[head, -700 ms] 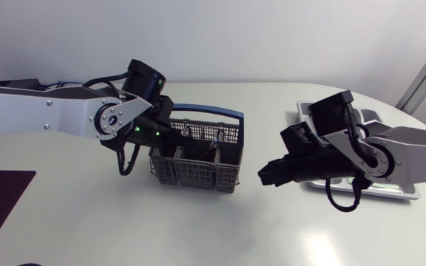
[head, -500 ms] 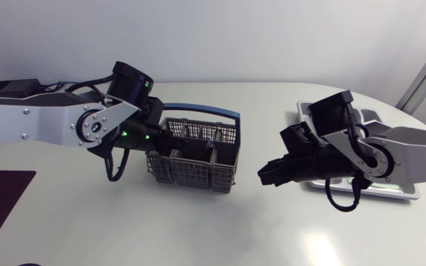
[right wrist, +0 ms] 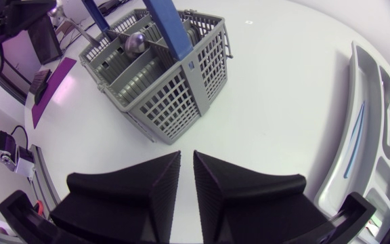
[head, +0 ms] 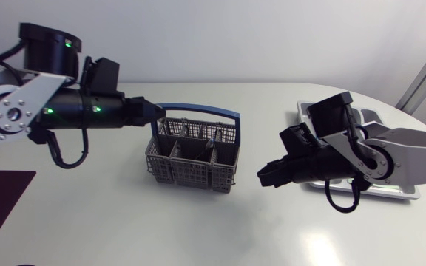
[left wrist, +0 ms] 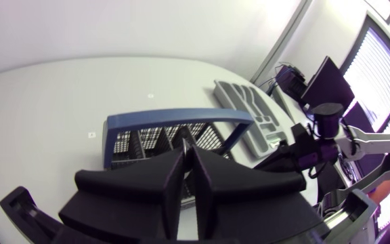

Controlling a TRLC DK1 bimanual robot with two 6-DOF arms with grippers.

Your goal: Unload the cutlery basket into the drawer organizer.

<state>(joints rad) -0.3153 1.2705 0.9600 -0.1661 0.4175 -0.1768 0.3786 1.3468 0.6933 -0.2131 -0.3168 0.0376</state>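
Left gripper [head: 152,111] had left the cutlery basket [head: 194,171], fingers together; right gripper [head: 263,176] closed too, its arm [head: 394,151] half hiding the drawer organizer [head: 302,109] on the white table [head: 198,229]

So the left arm [head: 21,111] comes in over the desk's [head: 220,229] left edge, raised and stretched out level, left gripper [head: 154,112] pinched closed. The right arm [head: 390,159] sits folded by the right edge, right gripper [head: 261,175] closed too.
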